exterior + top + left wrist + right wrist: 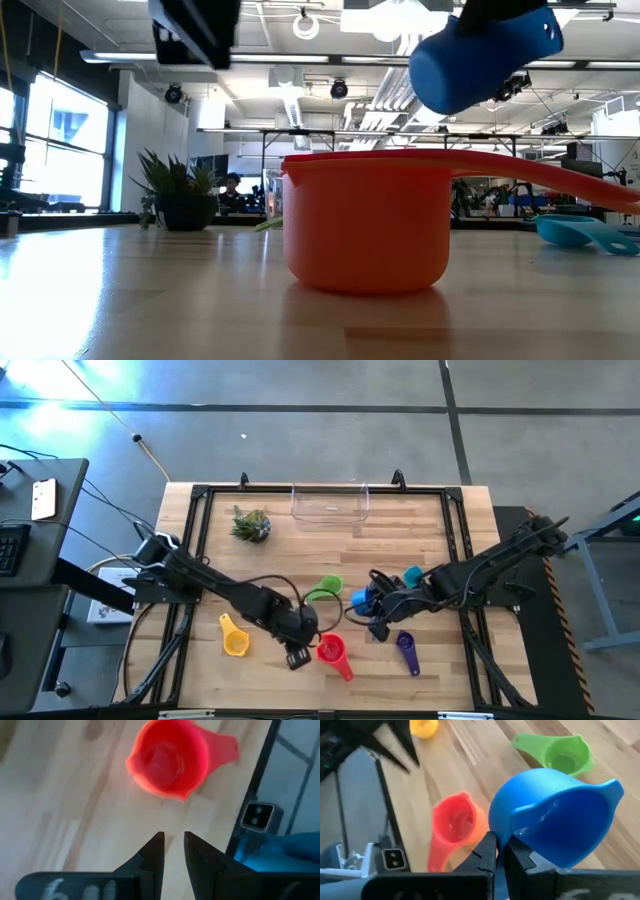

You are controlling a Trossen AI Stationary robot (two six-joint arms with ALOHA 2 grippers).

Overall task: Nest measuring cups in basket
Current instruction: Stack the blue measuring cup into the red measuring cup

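Gripping the blue cup (555,815) by its handle, right claw (501,851) clamped shut, raised off the table (420,530) just right of the red cup (331,650). Left claw (173,851) slightly parted, empty, just left of red cup. Basket (330,503) at far edge, well apart.

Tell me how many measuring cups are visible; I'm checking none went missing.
6: yellow, green, red, teal and purple on the table; blue in the right gripper. An orange one may be hidden.
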